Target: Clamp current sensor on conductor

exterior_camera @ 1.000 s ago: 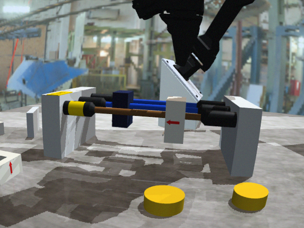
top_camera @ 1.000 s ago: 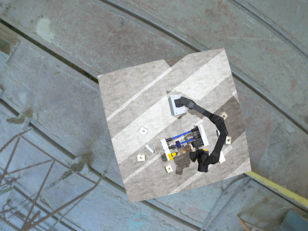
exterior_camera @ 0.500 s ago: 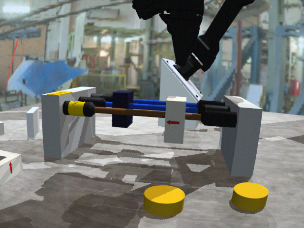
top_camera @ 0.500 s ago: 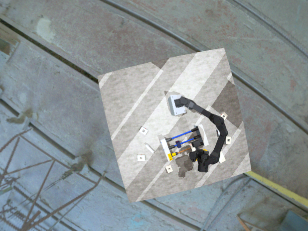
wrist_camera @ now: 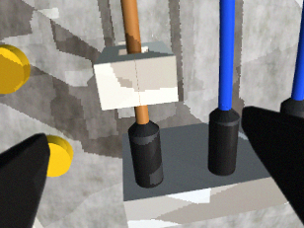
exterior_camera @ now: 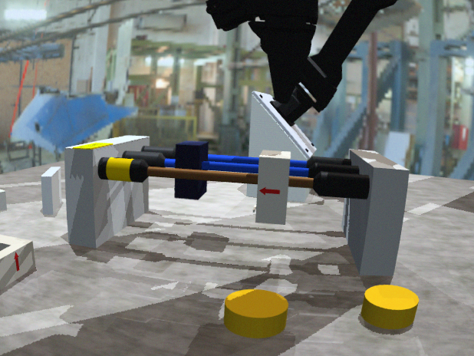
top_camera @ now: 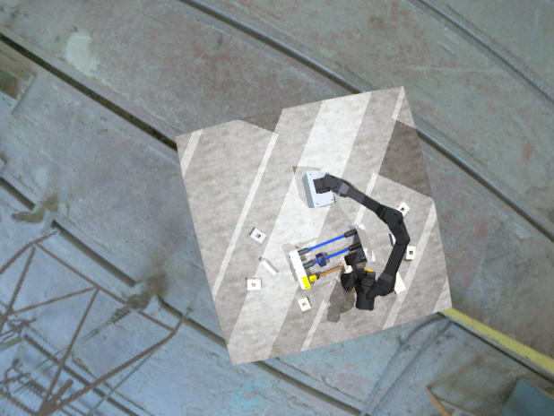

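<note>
My jaws hang wide open, holding nothing, above the white block-shaped sensor (wrist_camera: 135, 79) closed round the brown conductor (exterior_camera: 230, 176); I judge releasing done, only withdrawal remains.

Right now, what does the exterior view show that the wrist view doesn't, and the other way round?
Only the exterior view shows the red arrow on the white sensor, pointing at the yellow band, plus the dark blue block on a blue conductor.

Only the wrist view shows the open claw, holding nothing, and the seam down the sensor's top.

Both show the sensor sitting round the brown conductor, the grey end block and the two yellow discs.
</note>
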Action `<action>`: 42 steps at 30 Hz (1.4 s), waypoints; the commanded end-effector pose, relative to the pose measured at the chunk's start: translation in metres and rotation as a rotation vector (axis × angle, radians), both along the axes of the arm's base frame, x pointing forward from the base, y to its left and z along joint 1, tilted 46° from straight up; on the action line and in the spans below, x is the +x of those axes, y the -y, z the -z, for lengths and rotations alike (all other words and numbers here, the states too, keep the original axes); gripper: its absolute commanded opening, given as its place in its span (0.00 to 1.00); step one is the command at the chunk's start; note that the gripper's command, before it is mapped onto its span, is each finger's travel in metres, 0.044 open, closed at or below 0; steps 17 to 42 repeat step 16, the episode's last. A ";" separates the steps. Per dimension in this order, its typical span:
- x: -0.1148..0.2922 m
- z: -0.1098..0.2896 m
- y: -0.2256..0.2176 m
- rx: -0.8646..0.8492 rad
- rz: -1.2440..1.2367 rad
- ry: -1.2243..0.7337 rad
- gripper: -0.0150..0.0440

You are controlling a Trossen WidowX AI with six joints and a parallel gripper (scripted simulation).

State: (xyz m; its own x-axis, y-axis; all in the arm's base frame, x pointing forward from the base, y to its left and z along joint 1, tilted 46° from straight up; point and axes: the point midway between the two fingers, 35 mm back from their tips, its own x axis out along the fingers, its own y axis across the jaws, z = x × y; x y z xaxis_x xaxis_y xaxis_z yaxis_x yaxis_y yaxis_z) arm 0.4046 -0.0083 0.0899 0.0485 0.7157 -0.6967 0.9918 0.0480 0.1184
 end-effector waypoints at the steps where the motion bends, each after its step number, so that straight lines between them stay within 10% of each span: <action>1: 0.000 0.001 0.000 -0.004 -0.005 0.001 1.00; 42: 0.000 0.000 0.000 0.000 0.000 0.000 1.00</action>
